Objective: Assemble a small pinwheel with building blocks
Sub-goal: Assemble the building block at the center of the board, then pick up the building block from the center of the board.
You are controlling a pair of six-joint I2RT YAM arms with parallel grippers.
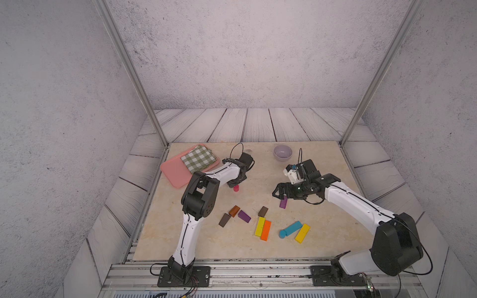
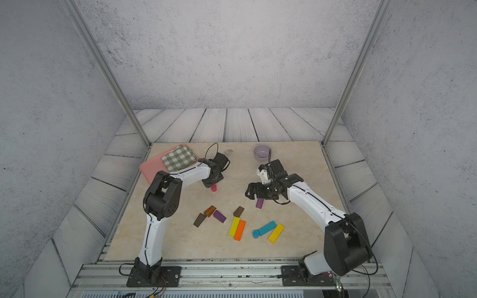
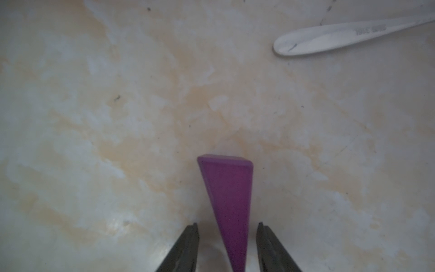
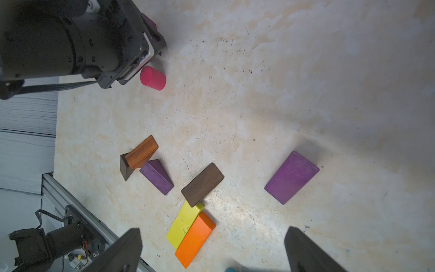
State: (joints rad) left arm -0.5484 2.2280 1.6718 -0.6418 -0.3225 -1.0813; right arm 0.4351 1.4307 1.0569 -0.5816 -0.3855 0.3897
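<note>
Partly cut off: purple wedge (image 3: 229, 200).

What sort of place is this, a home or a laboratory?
Most likely a laboratory test cell, not a home. The left arm and the right arm are mounted on an aluminium rail, a metal frame post stands at a corner of the table, and toy building blocks lie on it.
</note>
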